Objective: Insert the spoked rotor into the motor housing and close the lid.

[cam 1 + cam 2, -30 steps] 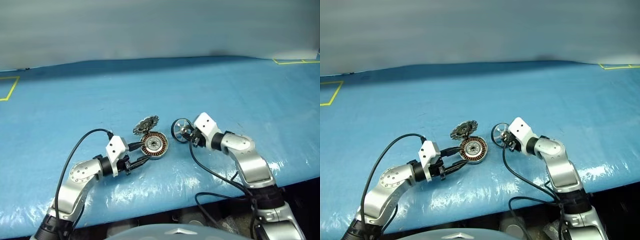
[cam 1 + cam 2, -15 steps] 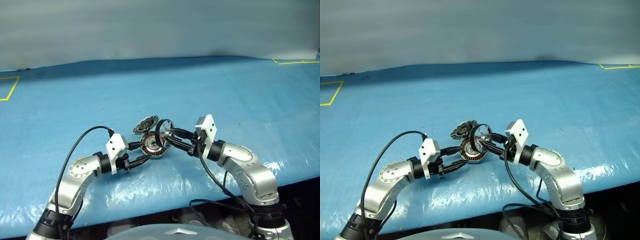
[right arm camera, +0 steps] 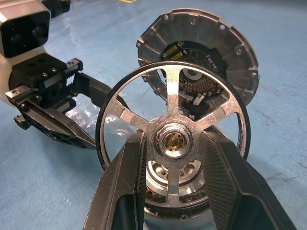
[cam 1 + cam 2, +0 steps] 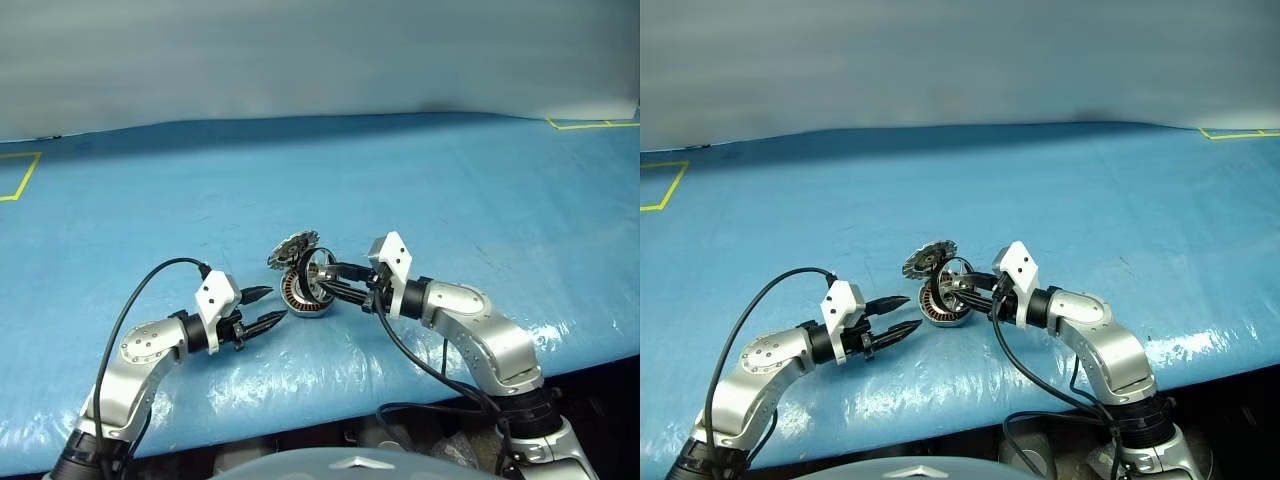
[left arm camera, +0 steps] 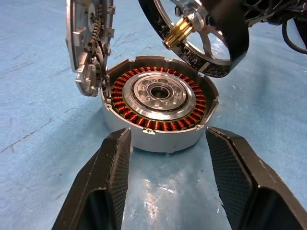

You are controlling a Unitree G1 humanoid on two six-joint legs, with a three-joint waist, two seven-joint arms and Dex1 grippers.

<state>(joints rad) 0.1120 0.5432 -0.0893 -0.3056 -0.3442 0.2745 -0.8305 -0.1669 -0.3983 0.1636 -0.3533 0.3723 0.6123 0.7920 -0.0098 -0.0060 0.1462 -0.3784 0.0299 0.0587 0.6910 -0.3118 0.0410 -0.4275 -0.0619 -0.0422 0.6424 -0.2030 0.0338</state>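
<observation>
The motor housing [image 5: 158,103], a round cup with copper windings around a silver centre, sits on the blue table. Its notched grey lid [image 5: 88,43] stands swung up on the far side. The spoked rotor [image 3: 169,91] hangs tilted just above the housing's rim, with my right gripper [image 4: 327,279] shut on its hub. My left gripper [image 4: 278,304] stands open a short way off the housing's left side, its fingers [image 5: 112,177] touching nothing.
The blue plastic-covered table [image 4: 450,180] stretches wide around the parts. Yellow tape marks lie at the far left [image 4: 18,180] and far right [image 4: 590,124]. The table's front edge [image 4: 330,415] runs close below both arms.
My right gripper carried the rotor leftward from beside the housing to just above it and rolled it. My left gripper backed away from the housing, which it had flanked.
</observation>
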